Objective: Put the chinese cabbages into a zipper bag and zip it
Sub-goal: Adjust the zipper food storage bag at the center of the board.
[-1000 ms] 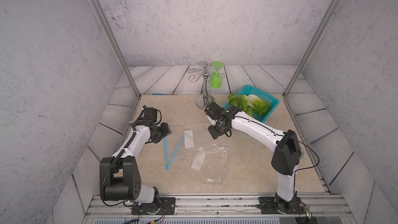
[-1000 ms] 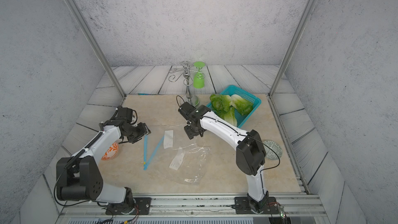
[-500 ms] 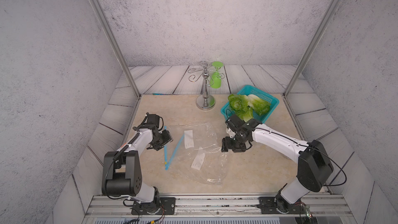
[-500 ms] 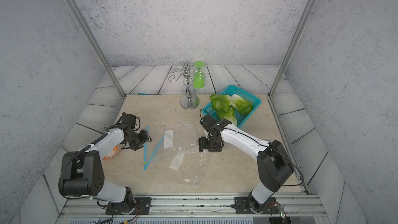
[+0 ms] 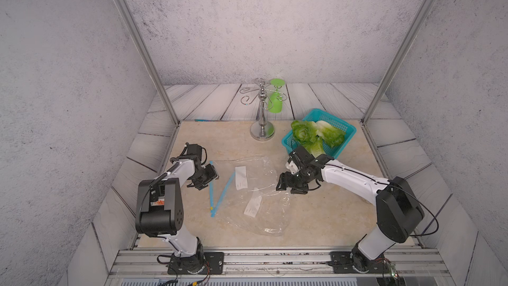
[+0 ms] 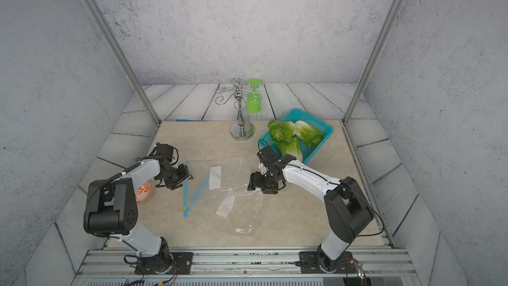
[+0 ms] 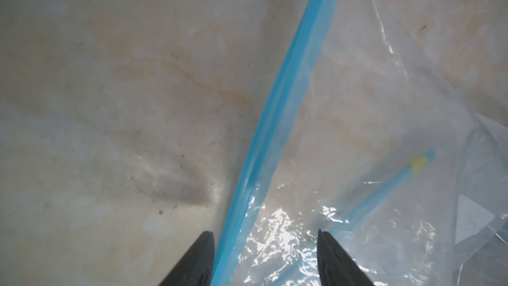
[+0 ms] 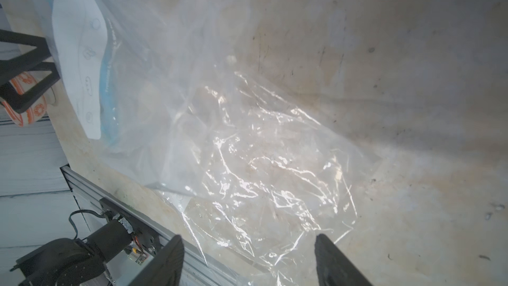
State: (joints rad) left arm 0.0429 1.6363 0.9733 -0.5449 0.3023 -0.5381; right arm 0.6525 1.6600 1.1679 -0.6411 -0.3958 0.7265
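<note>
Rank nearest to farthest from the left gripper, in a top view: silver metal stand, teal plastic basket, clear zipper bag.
1. Clear plastic zipper bag, at the left gripper.
2. Silver metal stand, back centre.
3. Teal plastic basket, back right.

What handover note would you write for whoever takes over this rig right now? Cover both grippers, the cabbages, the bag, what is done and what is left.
Left gripper: open, straddling the bag's blue zipper strip.
Right gripper: open, empty, over the zipper bag.
Chinese cabbages: all three in the teal basket.
Done: bag lying unzipped. Left: load cabbages, zip.
</note>
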